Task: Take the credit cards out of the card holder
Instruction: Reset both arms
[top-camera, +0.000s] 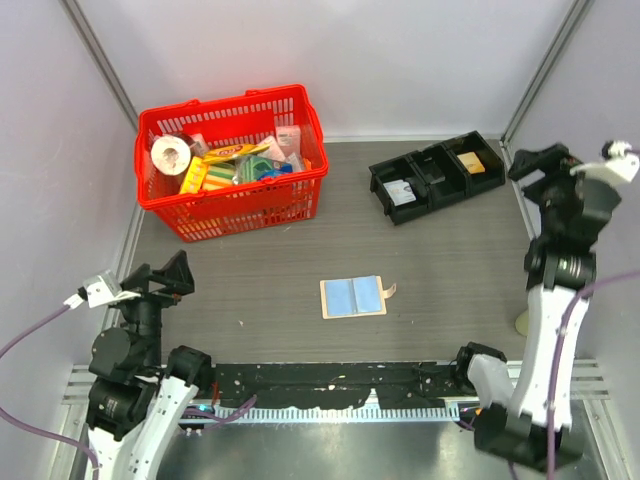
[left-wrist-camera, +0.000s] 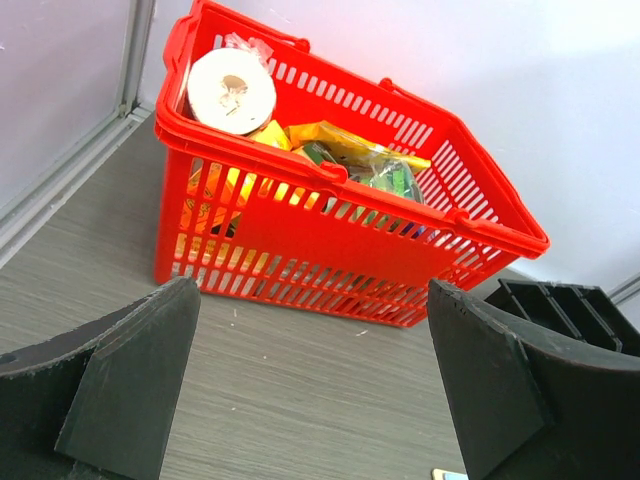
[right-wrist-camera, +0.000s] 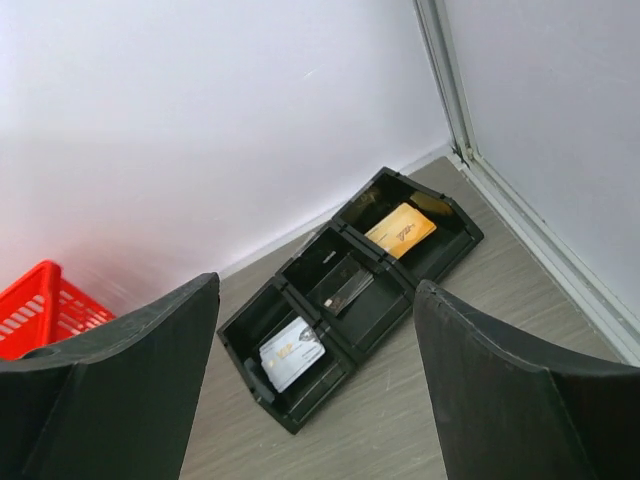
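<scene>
The card holder (top-camera: 352, 297) lies open on the table (top-camera: 260, 270), blue sleeves up, well to the right of my left gripper (left-wrist-camera: 312, 330) and well to the left of my right gripper (right-wrist-camera: 317, 300). Both grippers have their fingers spread wide and hold nothing. Ahead of the right one I see a black tray (right-wrist-camera: 245, 340) with a yellow-orange card (right-wrist-camera: 400, 230) and a grey card (right-wrist-camera: 292, 348). Ahead of the left is a red basket (left-wrist-camera: 240, 145).

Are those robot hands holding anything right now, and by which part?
Nothing is held. The left hand and right hand are both open and empty; the card holder lies apart from both.
</scene>
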